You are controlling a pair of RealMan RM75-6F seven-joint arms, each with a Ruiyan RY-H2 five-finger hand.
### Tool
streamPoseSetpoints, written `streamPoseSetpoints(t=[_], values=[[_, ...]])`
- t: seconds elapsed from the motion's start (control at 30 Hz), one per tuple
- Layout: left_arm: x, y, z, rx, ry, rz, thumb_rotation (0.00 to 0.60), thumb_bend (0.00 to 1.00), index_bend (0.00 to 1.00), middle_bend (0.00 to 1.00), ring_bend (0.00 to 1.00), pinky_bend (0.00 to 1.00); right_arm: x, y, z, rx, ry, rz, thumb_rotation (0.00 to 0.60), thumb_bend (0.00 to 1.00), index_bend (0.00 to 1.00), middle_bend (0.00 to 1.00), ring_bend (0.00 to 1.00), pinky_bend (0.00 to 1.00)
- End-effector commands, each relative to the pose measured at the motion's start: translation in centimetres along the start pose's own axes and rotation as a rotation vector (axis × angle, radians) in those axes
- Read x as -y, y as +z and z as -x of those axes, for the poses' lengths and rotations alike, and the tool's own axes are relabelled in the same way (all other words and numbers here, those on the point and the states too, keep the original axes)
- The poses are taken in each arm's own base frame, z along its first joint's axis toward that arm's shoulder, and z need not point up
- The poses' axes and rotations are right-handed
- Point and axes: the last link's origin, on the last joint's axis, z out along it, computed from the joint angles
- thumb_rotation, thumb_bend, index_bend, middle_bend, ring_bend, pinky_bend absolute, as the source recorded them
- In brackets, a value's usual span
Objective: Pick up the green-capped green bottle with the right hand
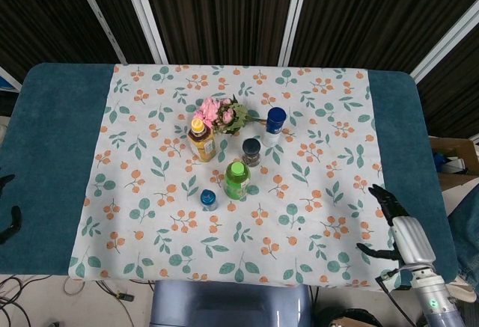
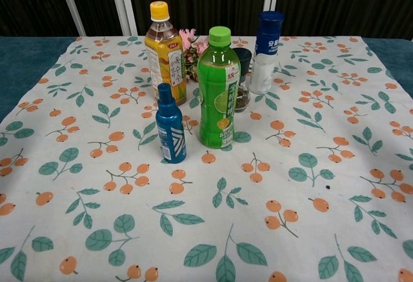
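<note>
The green bottle (image 1: pixel 237 180) (image 2: pixel 219 90) with a green cap stands upright near the middle of the floral tablecloth (image 1: pixel 322 155). My right hand (image 1: pixel 395 226) hovers at the table's right front corner, far to the right of the bottle, fingers spread and holding nothing. Only dark fingertips of my left hand (image 1: pixel 7 211) show at the left edge of the head view, apart and holding nothing. Neither hand shows in the chest view.
A small blue spray bottle (image 1: pixel 208 199) (image 2: pixel 170 125) stands just left of and in front of the green one. Behind it are a yellow-capped tea bottle (image 1: pixel 200 139) (image 2: pixel 164 53), a dark jar (image 1: pixel 251 152) (image 2: pixel 242 88), a blue-capped white bottle (image 1: pixel 275 126) (image 2: pixel 266 52) and pink flowers (image 1: pixel 221 114).
</note>
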Motion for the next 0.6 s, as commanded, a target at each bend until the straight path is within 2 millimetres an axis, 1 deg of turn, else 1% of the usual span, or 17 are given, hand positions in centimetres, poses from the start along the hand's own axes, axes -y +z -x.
streamPoseSetpoints(t=[0.03, 0.17, 0.3, 0.43, 0.6], values=[[0.1, 0.0, 0.0, 0.001, -0.004, -0.003, 0.600, 0.53, 0.16, 0.04, 0.05, 0.00, 1.3, 3.2, -0.1, 0.105, 0.140, -0.076, 0.600, 0.18, 0.04, 0.06, 0.05, 0.18], [0.1, 0.1, -0.1, 0.002, -0.009, -0.007, 0.600, 0.53, 0.16, 0.04, 0.05, 0.00, 2.6, 5.7, 1.0, 0.163, 0.248, -0.119, 0.600, 0.18, 0.04, 0.09, 0.08, 0.18], [0.1, 0.2, 0.0, 0.006, -0.008, -0.006, 0.600, 0.53, 0.16, 0.04, 0.05, 0.00, 4.0, 8.0, 2.6, 0.200, 0.323, -0.137, 0.600, 0.18, 0.06, 0.10, 0.08, 0.18], [0.1, 0.2, 0.0, 0.007, -0.011, -0.009, 0.600, 0.53, 0.16, 0.04, 0.05, 0.00, 5.1, 10.0, 4.2, 0.222, 0.361, -0.144, 0.600, 0.18, 0.07, 0.10, 0.08, 0.18], [0.1, 0.3, -0.1, 0.010, -0.018, -0.015, 0.600, 0.53, 0.16, 0.04, 0.05, 0.00, 6.4, 12.6, 5.9, 0.264, 0.342, -0.144, 0.600, 0.18, 0.09, 0.12, 0.09, 0.18]])
